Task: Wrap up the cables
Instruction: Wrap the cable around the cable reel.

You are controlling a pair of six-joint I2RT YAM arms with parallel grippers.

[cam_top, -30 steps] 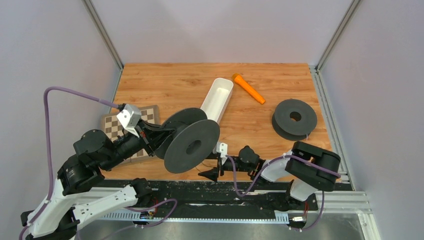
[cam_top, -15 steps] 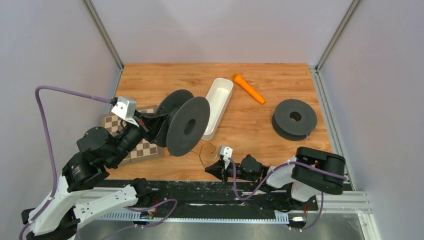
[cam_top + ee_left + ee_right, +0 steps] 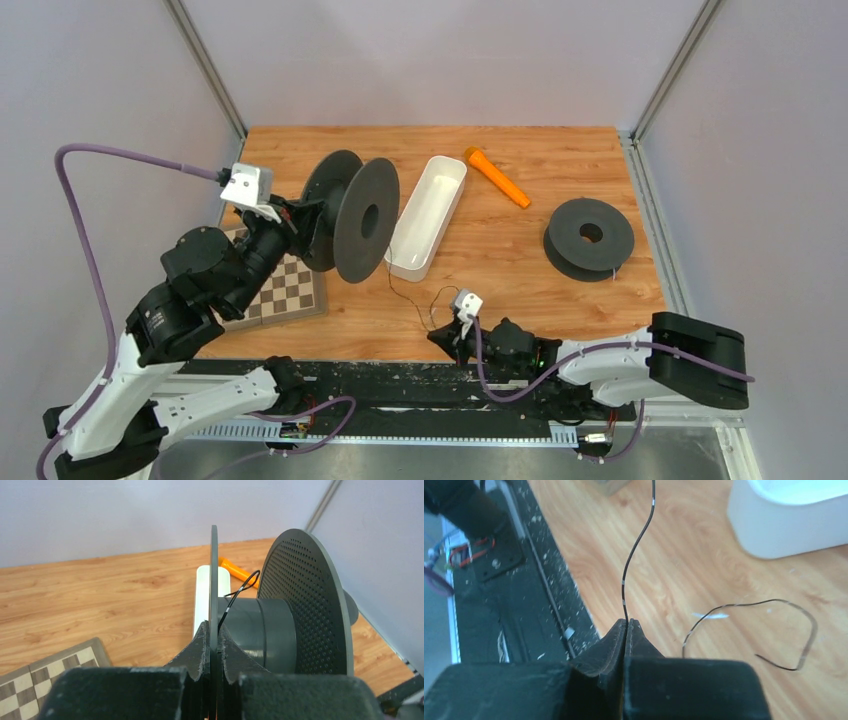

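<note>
My left gripper (image 3: 214, 630) is shut on the thin near flange of a black spool (image 3: 350, 215), holding it on edge above the table's left side. A dark thread-like cable (image 3: 235, 602) lies against the spool's hub. From under the spool the cable (image 3: 408, 297) runs down toward the near edge into my right gripper (image 3: 447, 340). In the right wrist view the right gripper (image 3: 627, 622) is shut on the cable (image 3: 634, 555), which rises straight out of the fingertips. The cable's loose end curls on the wood to the right (image 3: 744, 603).
A white tray (image 3: 441, 176) lies just right of the held spool. An orange tool (image 3: 497, 177) rests at the back. A second black spool (image 3: 590, 238) lies flat on the right. A chessboard (image 3: 285, 290) sits under the left arm. The black base rail (image 3: 524, 580) borders the near edge.
The left arm has carried the spool back and left, turning it more edge-on. The right gripper has shut on the cable and shifted slightly right along the near edge.
</note>
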